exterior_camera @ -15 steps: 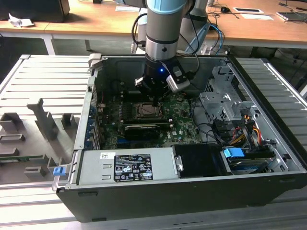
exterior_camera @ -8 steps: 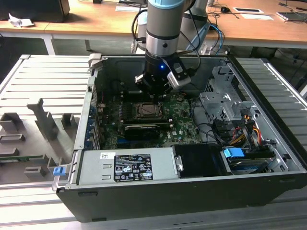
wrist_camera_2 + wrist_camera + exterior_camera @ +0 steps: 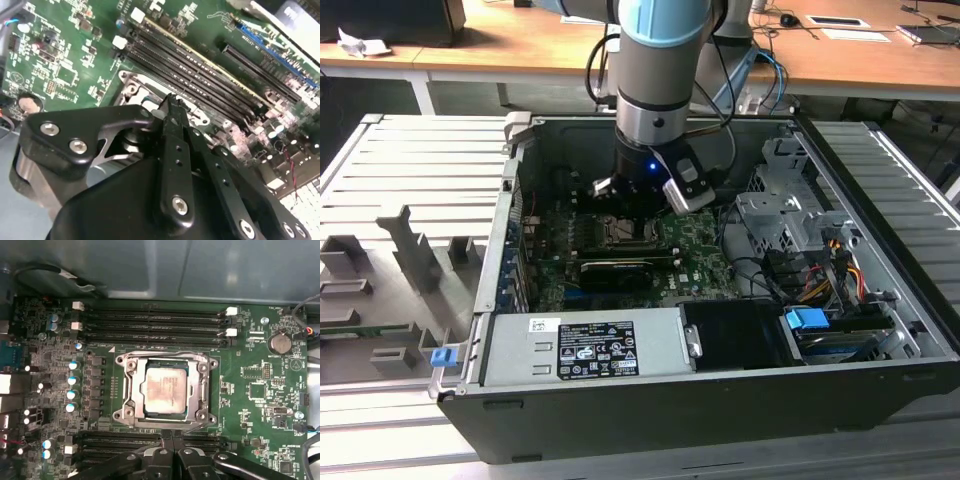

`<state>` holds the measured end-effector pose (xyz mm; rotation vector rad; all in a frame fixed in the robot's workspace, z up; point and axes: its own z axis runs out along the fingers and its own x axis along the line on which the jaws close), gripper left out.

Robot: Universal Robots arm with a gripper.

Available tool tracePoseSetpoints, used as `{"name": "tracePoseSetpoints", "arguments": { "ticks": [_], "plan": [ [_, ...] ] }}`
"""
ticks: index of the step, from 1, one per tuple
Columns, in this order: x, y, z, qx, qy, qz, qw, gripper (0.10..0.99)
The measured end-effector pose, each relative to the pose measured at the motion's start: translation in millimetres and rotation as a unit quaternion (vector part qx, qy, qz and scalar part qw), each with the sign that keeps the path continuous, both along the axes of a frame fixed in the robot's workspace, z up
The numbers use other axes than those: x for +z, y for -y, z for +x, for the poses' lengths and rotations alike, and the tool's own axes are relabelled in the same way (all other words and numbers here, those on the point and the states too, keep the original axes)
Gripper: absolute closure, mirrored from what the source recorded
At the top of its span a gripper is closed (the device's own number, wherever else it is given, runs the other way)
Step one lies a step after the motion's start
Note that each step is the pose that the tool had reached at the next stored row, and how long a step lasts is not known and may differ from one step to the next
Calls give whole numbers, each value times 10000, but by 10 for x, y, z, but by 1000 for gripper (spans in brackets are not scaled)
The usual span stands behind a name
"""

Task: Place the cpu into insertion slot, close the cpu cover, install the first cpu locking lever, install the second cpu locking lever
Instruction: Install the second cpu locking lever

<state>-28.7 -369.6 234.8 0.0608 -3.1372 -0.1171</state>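
Sits seated in the insertion slot on the motherboard: the cpu, framed by the cpu cover lying flat around it. Hovers just beside the socket's edge with fingers pressed together, gripping nothing: the claw, hiding the socket in the exterior view.

An open black computer case lies on its side on a slatted grey metal desk. Inside, a green motherboard covers the floor of the case. At six o'clock in the case sits a silver power supply with a black label, and just beside it, toward three o'clock, a blue plastic tab. A grey drive cage stands at three o'clock, with red, yellow and black cables below it. In the first wrist view, long black memory slots run across the board, and a round coin battery lies at two o'clock. Grey foam fixtures lie at nine o'clock beyond the case.
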Motion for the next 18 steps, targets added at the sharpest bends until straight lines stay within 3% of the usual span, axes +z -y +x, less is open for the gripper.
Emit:
{"name": "tracePoseSetpoints", "arguments": {
  "ticks": [12, 18],
  "plan": [
    [0, 31, -85, 2, 0, 10, 10000, 980],
    [-10, 60, -235, 29, 1, 71, 10000, 980]
  ]
}}
